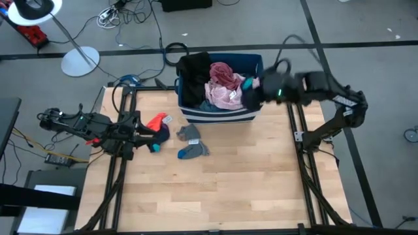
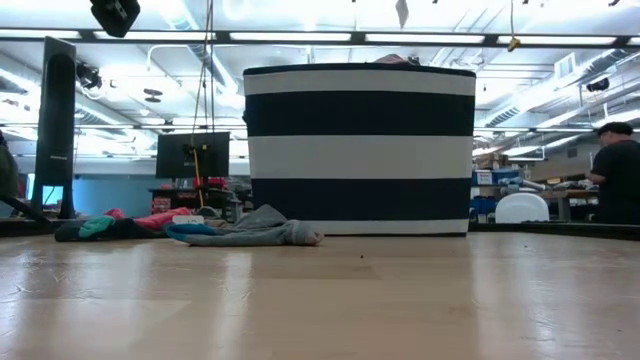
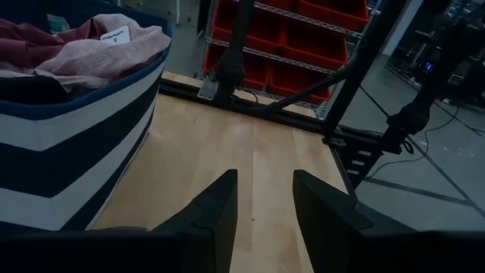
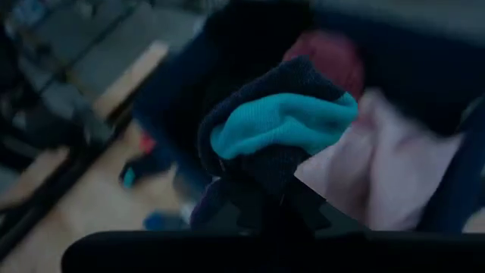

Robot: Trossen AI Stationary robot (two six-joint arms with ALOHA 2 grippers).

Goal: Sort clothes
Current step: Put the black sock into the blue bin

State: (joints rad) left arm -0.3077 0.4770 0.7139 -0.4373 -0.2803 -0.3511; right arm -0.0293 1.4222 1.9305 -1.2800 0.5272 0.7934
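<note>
The striped dark blue bin (image 1: 219, 115) stands at the table's far middle and holds a black garment (image 1: 194, 75), a maroon one (image 1: 222, 70) and a pink one (image 1: 225, 95). My right gripper (image 1: 253, 93) is over the bin's right end, shut on a small dark navy and teal piece (image 4: 280, 125). My left gripper (image 3: 264, 201) is open and empty, high over the table at its left side (image 1: 140, 134). A red-orange piece (image 1: 159, 120), a dark blue piece (image 1: 157, 138) and grey and blue socks (image 1: 192, 150) lie flat on the table in front of the bin. My right gripper holds the navy and teal piece by its lower bunched part (image 4: 265, 193). The cloth itself hides the fingers, so the kind of hold does not show. The piece is bunched in several folds and is lifted clear above the pink garment in the bin.
Bare wood fills the near half of the table (image 1: 222, 196). Dark frame rails (image 1: 114, 176) run along both table sides. In the low view the bin (image 2: 360, 150) fills the middle, with socks (image 2: 255, 232) at its foot. A person (image 2: 618, 180) stands far off at the right.
</note>
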